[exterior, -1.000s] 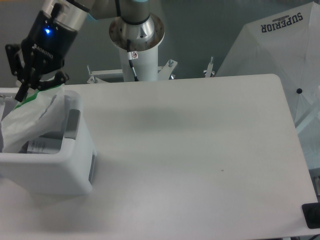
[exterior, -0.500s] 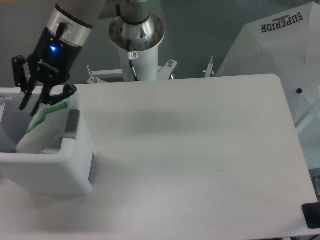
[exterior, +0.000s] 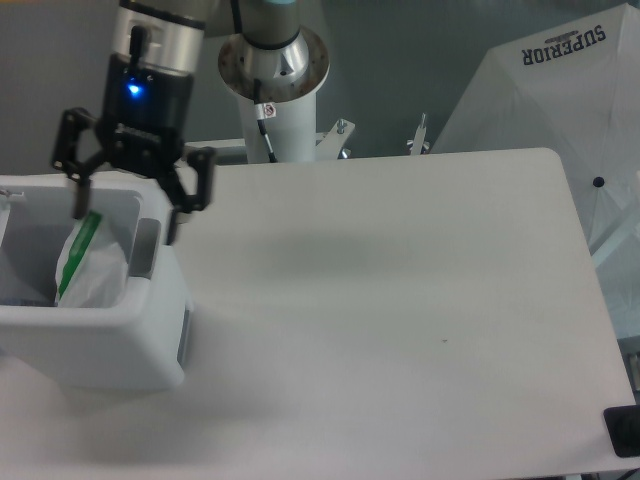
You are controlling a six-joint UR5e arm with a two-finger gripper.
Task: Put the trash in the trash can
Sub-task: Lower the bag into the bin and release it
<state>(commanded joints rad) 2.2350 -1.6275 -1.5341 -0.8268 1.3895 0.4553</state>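
Claw (exterior: 130, 195) is wide apart now, empty, fingers splayed over the back edge of the trash can (exterior: 150, 345) at the counter's left edge — and that's the news: a second ago it was pinched on the pouch above the bin's far-left rim, half a second ago the fingers were spreading with the pouch slipping down, and now it has let go completely and swung a little toward the counter's middle. Pouch (exterior: 85, 265) is in the bin, standing on end with its green-printed edge up, leaning against the inside wall on the counter side, its top just below the rim. Down at the bin's bottom left there's a darker patch that may be the bottle, but it's too dim to call from here. So by my read the drop is done for the pouch; if the bottle is indeed in there, the job looks as good as finished and the arm only needs to pull clear. Outward from there: counter (exterior: 400, 300) is a white rounded slab, the arm's pedestal (exterior: 275, 90) stands behind its back edge, a white umbrella (exterior: 540, 90) printed SUPERIOR sits off the back-right corner, and something small and black (exterior: 623, 432) pokes in past the front-right corner.
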